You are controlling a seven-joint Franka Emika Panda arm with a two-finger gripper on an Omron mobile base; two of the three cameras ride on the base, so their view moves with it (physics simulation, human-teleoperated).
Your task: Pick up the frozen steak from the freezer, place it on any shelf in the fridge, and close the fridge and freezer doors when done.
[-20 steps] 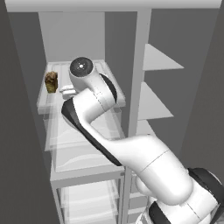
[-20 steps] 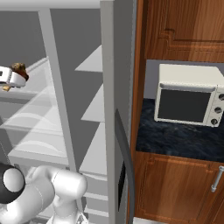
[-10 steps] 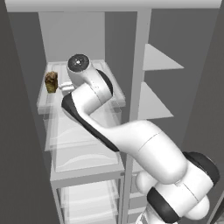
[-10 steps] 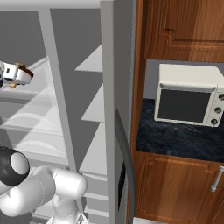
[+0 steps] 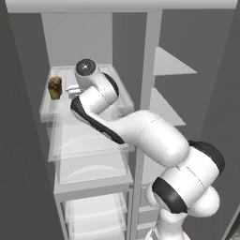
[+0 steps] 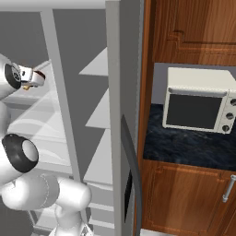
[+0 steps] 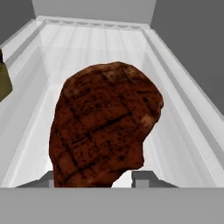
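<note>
The frozen steak [image 7: 105, 127], dark reddish brown with grill marks, stands on edge between my fingertips [image 7: 142, 177]. My gripper [image 7: 98, 177] is shut on it inside the white top freezer bin [image 7: 175, 87]. From the left base view, the gripper [image 5: 72, 89] reaches over that top freezer shelf [image 5: 61, 110], and the hand hides the steak. A red sliver of steak [image 6: 40, 73] shows at the gripper [image 6: 33, 77] in the right base view. Both doors stand open: one grey door [image 6: 124, 115] is edge-on with its dark handle [image 6: 131, 156] and black panel [image 6: 128, 193].
A small olive-brown item [image 5: 55, 87] sits at the bin's left end, close to the hand. Fridge shelves [image 5: 173, 63] lie right of the divider [image 5: 145, 93]. More freezer drawers [image 5: 89, 164] stack below. A toaster oven [image 6: 198, 106] stands on the dark counter [image 6: 184, 143].
The jaws have drawn in onto the steak. The arm's elbow has swung up while the hand stayed over the top freezer shelf.
</note>
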